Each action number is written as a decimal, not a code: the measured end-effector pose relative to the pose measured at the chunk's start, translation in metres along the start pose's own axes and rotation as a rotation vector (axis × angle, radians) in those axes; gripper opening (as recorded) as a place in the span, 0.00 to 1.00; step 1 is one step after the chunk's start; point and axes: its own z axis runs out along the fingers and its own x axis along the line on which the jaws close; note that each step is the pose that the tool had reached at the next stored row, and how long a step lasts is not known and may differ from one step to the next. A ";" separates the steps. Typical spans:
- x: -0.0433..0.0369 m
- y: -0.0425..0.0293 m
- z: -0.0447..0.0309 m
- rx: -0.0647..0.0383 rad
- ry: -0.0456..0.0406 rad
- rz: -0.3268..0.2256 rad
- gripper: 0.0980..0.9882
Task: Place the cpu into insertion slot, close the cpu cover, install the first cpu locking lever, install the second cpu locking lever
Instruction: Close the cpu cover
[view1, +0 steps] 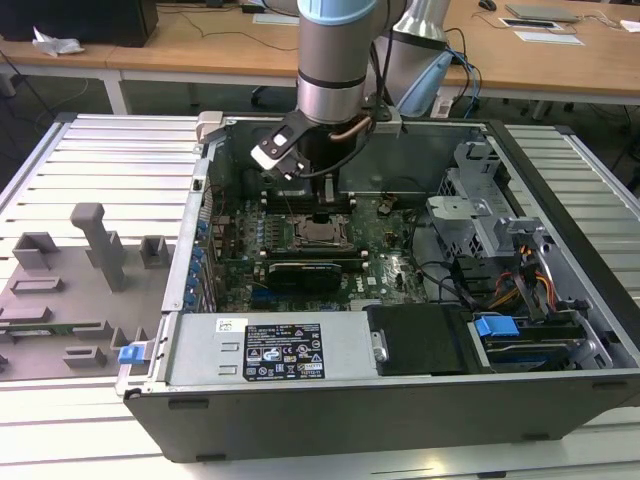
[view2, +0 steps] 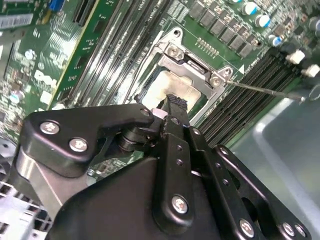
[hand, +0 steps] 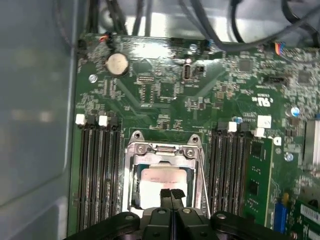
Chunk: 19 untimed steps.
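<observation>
Wooden desks (view1: 200, 50) line the background, and in front of them a ribbed aluminium surface (view1: 90, 150) carries an open dark computer case (view1: 400, 420) and a set of blocky matte grey plastic fixtures (view1: 100, 245). The smooth grey cylindrical arm (view1: 335, 60) reaches down into the case above the green motherboard (hand: 165, 90).

In the first wrist view the black claw (hand: 171, 193) has its two narrow tips pressed together with no gap. It sits over the near part of the cpu (hand: 162, 180); whether it touches is unclear. The cpu, a flat square with a pale silvery-tan top, lies in the dark-framed insertion slot (view1: 322, 233). It shows through the window of the thin bright-metal cpu cover (hand: 131, 170) that frames it.

A slim steel wire locking lever (view2: 265, 91) juts from one corner of the socket across the long black memory slots (hand: 97, 170). A round shiny coin cell (hand: 117, 64) sits farther up the board. In the exterior view a long black graphics card (view1: 315, 270) lies just beside the socket.
</observation>
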 end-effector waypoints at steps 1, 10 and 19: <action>0.0000 0.0000 0.0000 0.000 0.0001 -0.029 0.01; 0.0000 0.0000 0.0001 0.001 -0.0005 -0.259 0.01; 0.0000 0.0000 0.0001 0.002 -0.0070 -0.499 0.01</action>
